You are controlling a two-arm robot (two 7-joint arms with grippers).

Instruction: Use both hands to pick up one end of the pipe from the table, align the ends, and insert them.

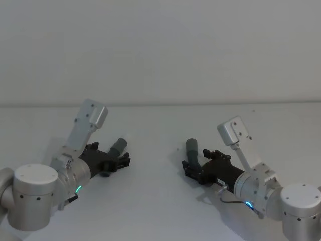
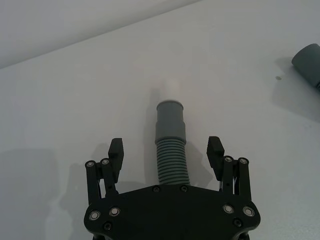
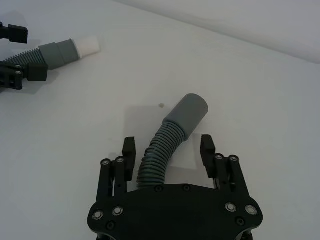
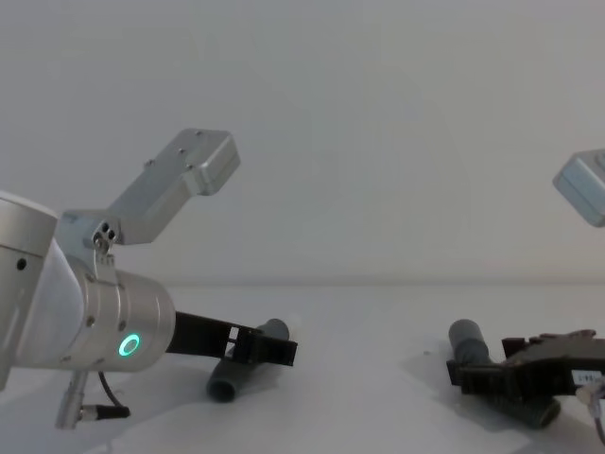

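Note:
Two dark grey ribbed pipe pieces lie apart on the white table (image 1: 150, 201). The left piece (image 2: 170, 122) points its cuff and white tip (image 2: 173, 90) away from my left gripper (image 2: 166, 150), which stands open with its fingers on either side of the ribbed part, not touching it. The right piece (image 3: 190, 112) curves up to a plain grey socket. My right gripper (image 3: 168, 149) is open astride its ribbed part. From the head view, the left gripper (image 1: 118, 161) and right gripper (image 1: 193, 168) face each other with bare table between them.
A pale wall (image 1: 160, 50) rises behind the table. A small dark speck (image 3: 160, 105) marks the surface near the right piece. Bare table lies between the two grippers (image 4: 378, 378).

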